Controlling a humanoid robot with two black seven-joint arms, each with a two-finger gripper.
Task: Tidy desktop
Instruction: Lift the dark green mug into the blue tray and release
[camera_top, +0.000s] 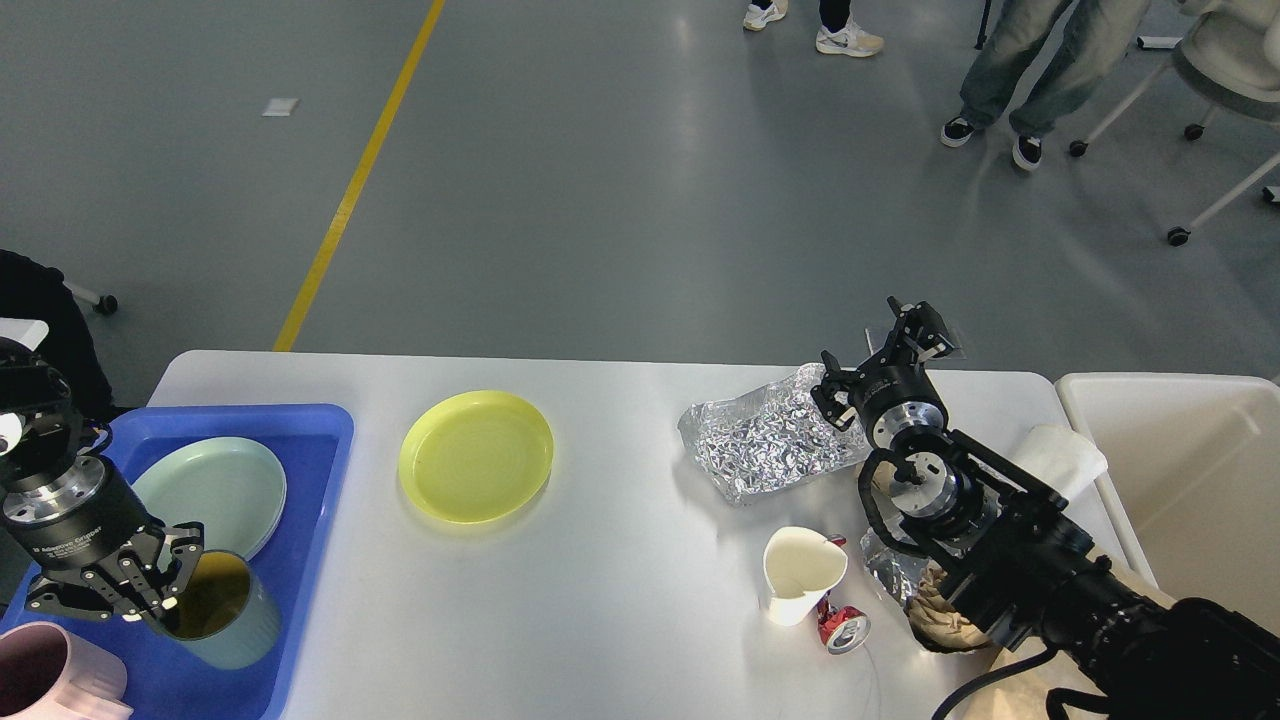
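Note:
The desktop (600, 620) is a glossy white-grey tabletop. A yellow plate (475, 455) lies on it left of centre. A crumpled sheet of foil (765, 445) lies right of centre. My right gripper (876, 358) hovers at the foil's right edge with its fingers spread, open and empty. A squashed white paper cup (800, 572) and a crushed red can (843, 628) lie near the front. My left gripper (110, 605) is over the blue tray (310, 500), fingers spread, one fingertip at the rim of a green cup (225, 615).
The tray also holds a pale green plate (215, 490) and a pink cup (50, 675). An off-white bin (1180, 480) stands right of the table. White paper (1060, 455), a small foil scrap (885, 570) and brown paper (940, 610) lie by my right arm. People stand beyond.

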